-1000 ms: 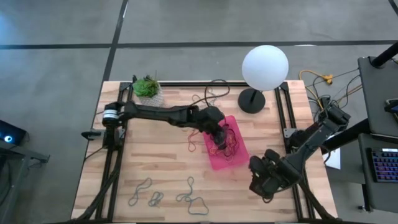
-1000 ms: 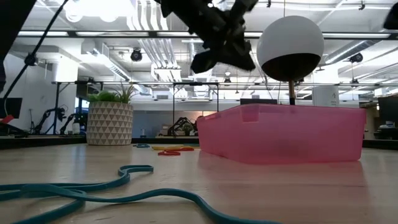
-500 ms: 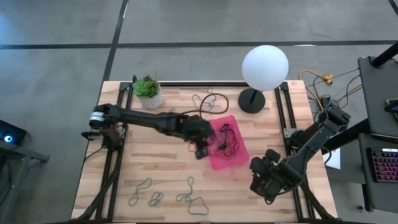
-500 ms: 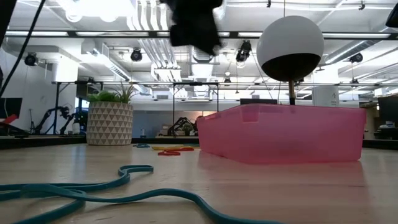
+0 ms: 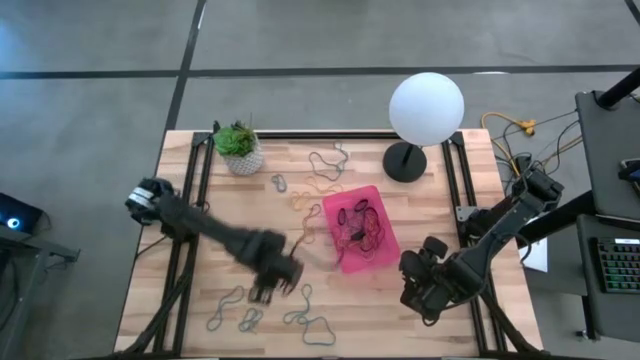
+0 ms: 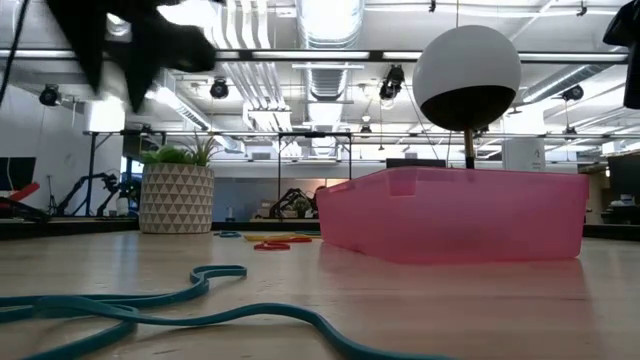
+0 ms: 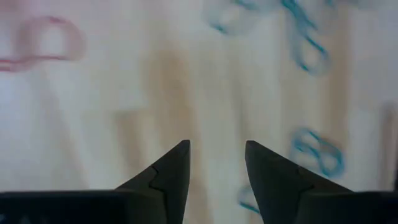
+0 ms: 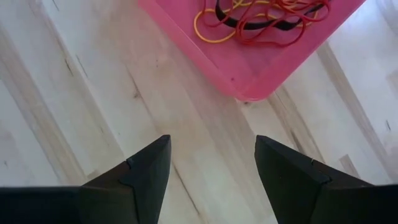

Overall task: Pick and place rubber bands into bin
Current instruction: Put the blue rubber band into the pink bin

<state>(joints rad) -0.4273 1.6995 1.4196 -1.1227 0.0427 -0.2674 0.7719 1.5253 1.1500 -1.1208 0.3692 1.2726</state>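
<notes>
The pink bin (image 5: 372, 252) stands right of the table's middle, with red, orange and black rubber bands (image 5: 360, 228) lying in it. More rubber bands lie loose on the wood: grey-green ones (image 5: 305, 320) near the front edge and thin ones (image 5: 325, 165) toward the far edge. My left gripper (image 5: 268, 290) hangs open and empty just left of the bin's near corner, above the grey-green bands (image 7: 317, 152). My right gripper (image 5: 420, 290) waits open and empty, near and right of the bin (image 8: 261, 68).
A white pot with a green plant (image 5: 238, 147) stands at the far left. A lamp with a white globe (image 5: 426, 108) stands at the far right on a dark base. Black rails run along the table's left and right sides. Bare wood lies between the bin and the front bands.
My left gripper has swung from above the bin toward the table's near and left edges. It now hangs over the bands by the front edge. The bands on the far side, earlier covered by the arm, now show.
</notes>
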